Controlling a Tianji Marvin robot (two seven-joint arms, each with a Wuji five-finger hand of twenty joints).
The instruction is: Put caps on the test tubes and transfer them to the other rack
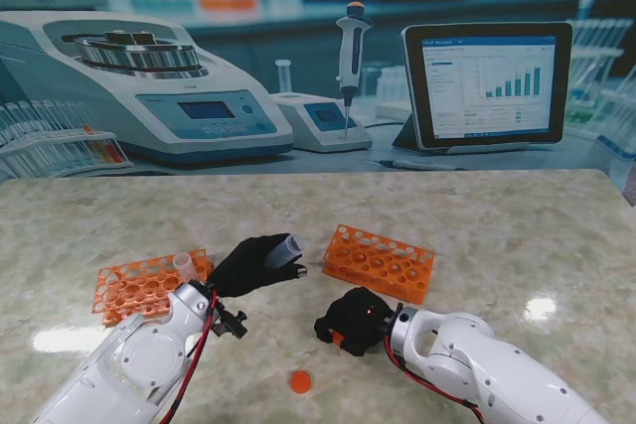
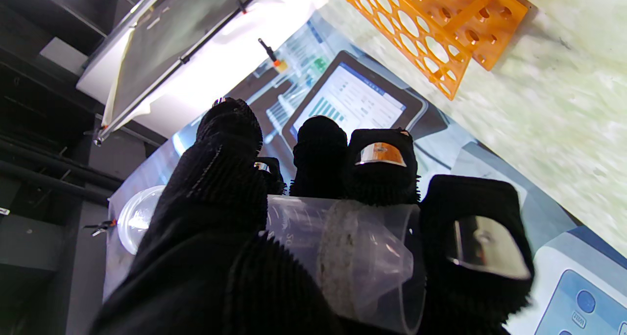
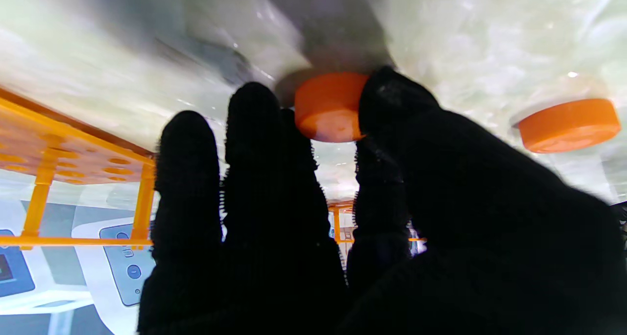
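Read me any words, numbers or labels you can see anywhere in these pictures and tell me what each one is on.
Nothing reads clearly.
Clear plastic test tube in the black-gloved left hand: faint printed marks, too blurred to read.
Printed backdrop, tablet screen with bar chart: text too small.
Printed backdrop, centrifuge display panel: illegible.
Orange plastic tube racks, orange caps: no markings visible.

surface: pale marble table (image 1: 497,235); glossy glare | backdrop: printed laboratory scene (image 1: 298,47)
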